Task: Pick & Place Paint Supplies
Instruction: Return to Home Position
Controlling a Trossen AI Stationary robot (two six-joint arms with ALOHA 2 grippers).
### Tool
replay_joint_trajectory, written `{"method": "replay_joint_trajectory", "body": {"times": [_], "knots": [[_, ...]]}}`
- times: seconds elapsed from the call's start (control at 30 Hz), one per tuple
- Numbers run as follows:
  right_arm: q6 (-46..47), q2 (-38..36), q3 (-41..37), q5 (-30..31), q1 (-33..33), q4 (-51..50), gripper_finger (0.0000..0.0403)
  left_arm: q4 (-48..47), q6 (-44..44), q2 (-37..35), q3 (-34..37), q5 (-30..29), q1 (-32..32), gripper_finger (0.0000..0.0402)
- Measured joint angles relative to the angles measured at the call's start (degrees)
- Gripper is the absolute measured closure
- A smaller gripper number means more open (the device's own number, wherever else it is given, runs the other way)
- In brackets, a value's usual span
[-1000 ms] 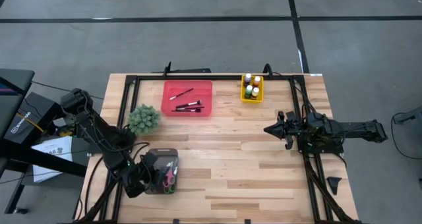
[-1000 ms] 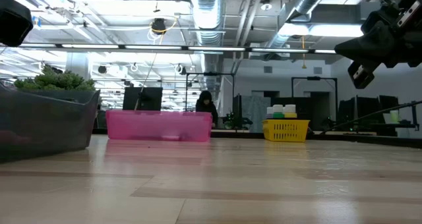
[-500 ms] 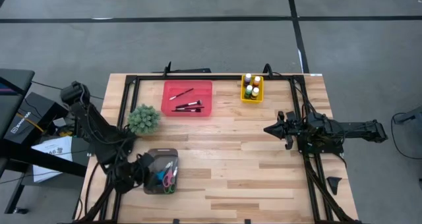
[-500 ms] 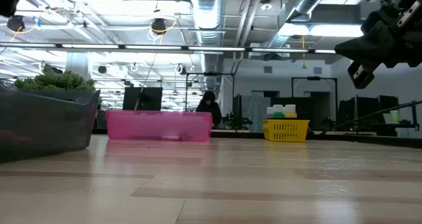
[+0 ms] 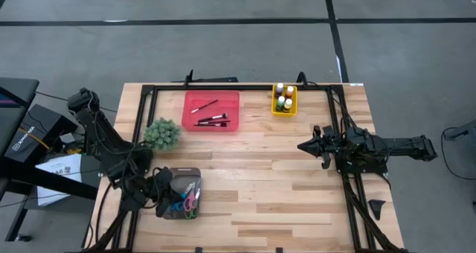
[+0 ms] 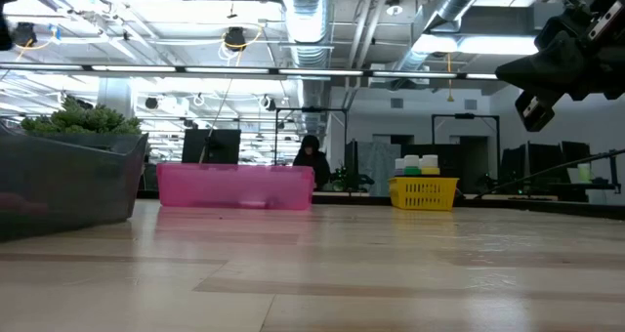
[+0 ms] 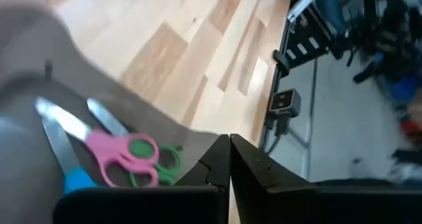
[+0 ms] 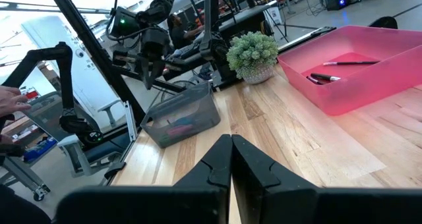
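Note:
Thin dark-handled paintbrushes (image 5: pixel 212 120) lie in a pink tray (image 5: pixel 188 111) at the table's far side, also seen in the right wrist view (image 8: pixel 326 78). Small paint bottles (image 5: pixel 283 97) stand in a yellow basket (image 5: pixel 274 106) to the tray's right. My left gripper (image 5: pixel 163 181) hangs shut over the left rim of a grey bin (image 5: pixel 195 171) near the table's front left, with nothing between its fingers (image 7: pixel 229 145). My right gripper (image 5: pixel 303 145) waits shut and level above the table's right half, well short of the basket.
The grey bin holds pink and green scissors (image 7: pixel 128 159) and a blue-handled pair. A fuzzy green plant (image 5: pixel 162 134) stands between the bin and the pink tray. A black frame (image 5: pixel 223 87) runs around the table. Bare wood lies in the middle.
My left gripper has risen almost straight up at the grey bin, rolling about its own axis as it went. The scissors stay in the bin. The right arm has kept still.

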State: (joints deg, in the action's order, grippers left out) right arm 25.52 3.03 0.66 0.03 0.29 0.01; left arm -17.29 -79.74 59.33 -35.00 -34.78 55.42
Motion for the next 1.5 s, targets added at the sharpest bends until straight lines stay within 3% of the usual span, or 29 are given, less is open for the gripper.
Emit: {"method": "replay_joint_trajectory", "body": {"times": [0.27, 0.47, 0.67, 0.83, 1.1, 1.37, 1.5], "knots": [[0.0, 0.0, 0.0, 0.0, 0.0, 0.0, 0.0397, 1.1, 15.4, -0.3, 1.9, 0.4, -7.0, 0.0401], [0.0, 0.0, 0.0, 0.0, 0.0, 0.0, 0.0397, 12.7, 29.7, -2.1, 7.3, 2.7, -13.5, 0.0401], [0.0, 0.0, 0.0, 0.0, 0.0, 0.0, 0.0397, 21.8, 46.4, -4.8, 10.7, 10.2, -23.6, 0.0401], [0.0, 0.0, 0.0, 0.0, 0.0, 0.0, 0.0397, 31.6, 57.5, -5.7, 12.8, 22.9, -35.0, 0.0401], [0.0, 0.0, 0.0, 0.0, 0.0, 0.0, 0.0397, 40.5, 67.2, -5.7, 13.0, 37.7, -50.7, 0.0401], [0.0, 0.0, 0.0, 0.0, 0.0, 0.0, 0.0397, 43.9, 70.5, -5.7, 12.9, 45.0, -58.6, 0.0401], [0.0, 0.0, 0.0, 0.0, 0.0, 0.0, 0.0397, 43.1, 70.5, -7.1, 13.0, 45.8, -58.5, 0.0401]]}}
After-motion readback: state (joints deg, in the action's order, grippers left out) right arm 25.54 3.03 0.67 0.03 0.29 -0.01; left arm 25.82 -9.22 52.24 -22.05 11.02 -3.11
